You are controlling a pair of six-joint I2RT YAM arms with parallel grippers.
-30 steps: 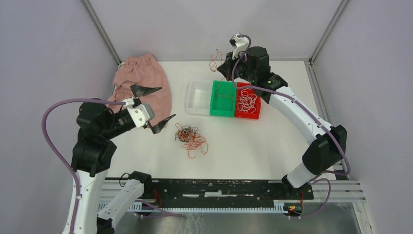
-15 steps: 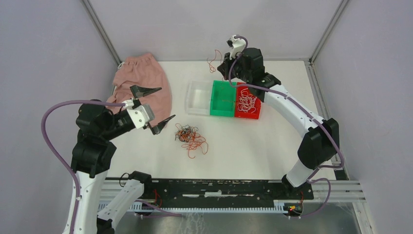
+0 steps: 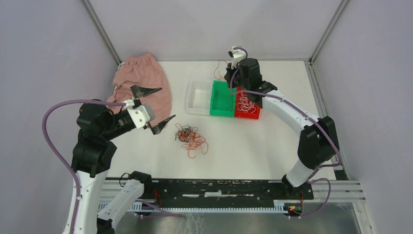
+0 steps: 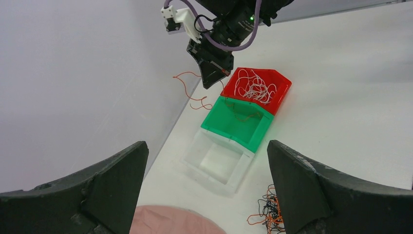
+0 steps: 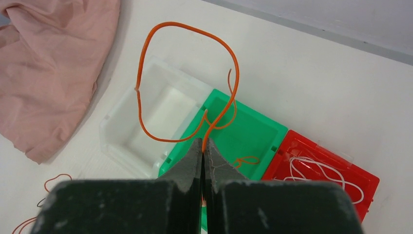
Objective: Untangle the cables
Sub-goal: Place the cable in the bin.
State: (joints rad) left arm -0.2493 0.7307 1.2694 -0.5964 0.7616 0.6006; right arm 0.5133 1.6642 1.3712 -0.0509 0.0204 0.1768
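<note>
A tangle of orange-red and black cables (image 3: pixel 190 136) lies on the white table in front of the bins; it also shows in the left wrist view (image 4: pixel 265 218). My right gripper (image 3: pixel 231 83) (image 5: pixel 202 142) is shut on one orange cable (image 5: pixel 168 22), which loops up from the fingertips above the green bin (image 5: pixel 253 127). The lower end of that cable hangs over the green bin. White cables (image 3: pixel 246 103) fill the red bin (image 3: pixel 246 116). My left gripper (image 3: pixel 167 103) (image 4: pixel 206 144) is open and empty, left of the tangle.
A clear bin (image 3: pixel 197 111) stands left of the green bin (image 3: pixel 222 114), the three in a row at mid table. A pink cloth (image 3: pixel 146 80) lies at the back left, under my left gripper. Grey walls enclose the table.
My right gripper has carried the orange cable from behind the bins, right and toward me, to above the green bin. The left arm has not moved.
</note>
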